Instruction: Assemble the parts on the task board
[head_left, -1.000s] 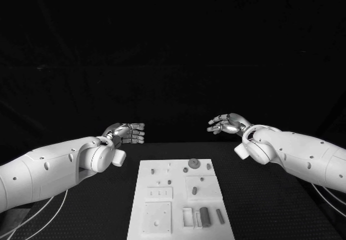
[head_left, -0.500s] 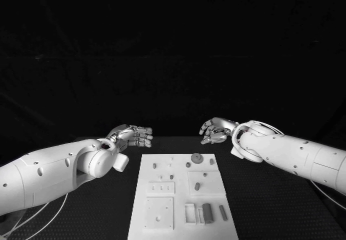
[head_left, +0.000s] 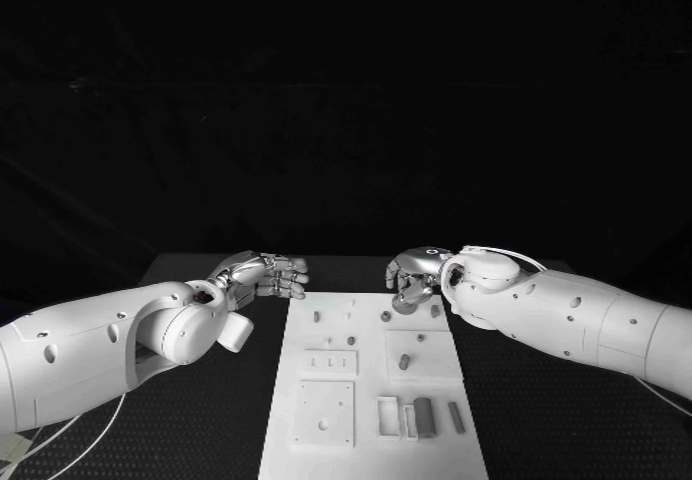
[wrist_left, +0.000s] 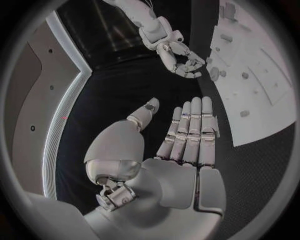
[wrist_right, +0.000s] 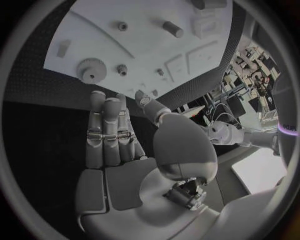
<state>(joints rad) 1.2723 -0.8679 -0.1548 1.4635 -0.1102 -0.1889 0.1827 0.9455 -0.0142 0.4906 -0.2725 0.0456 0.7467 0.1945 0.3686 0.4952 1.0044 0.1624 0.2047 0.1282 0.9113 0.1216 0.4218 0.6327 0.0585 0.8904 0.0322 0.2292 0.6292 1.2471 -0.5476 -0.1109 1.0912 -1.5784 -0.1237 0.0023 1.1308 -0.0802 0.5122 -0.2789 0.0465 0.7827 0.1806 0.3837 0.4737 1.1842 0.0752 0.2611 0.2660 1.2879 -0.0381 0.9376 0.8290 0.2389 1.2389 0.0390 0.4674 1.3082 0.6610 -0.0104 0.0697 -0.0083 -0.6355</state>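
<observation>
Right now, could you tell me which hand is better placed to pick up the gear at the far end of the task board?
Probably the right hand: its fingers hang over the gear, while the left hand hovers off the task board.

White task board (head_left: 325, 400) flat mid-table, small grey parts (head_left: 423, 411) scattered on it

The task board (head_left: 368, 400) looks smooth matt white plastic, the table (head_left: 534, 400) rough black fabric-like mat, both hands' fingers (wrist_left: 190, 125) glossy metal.
</observation>
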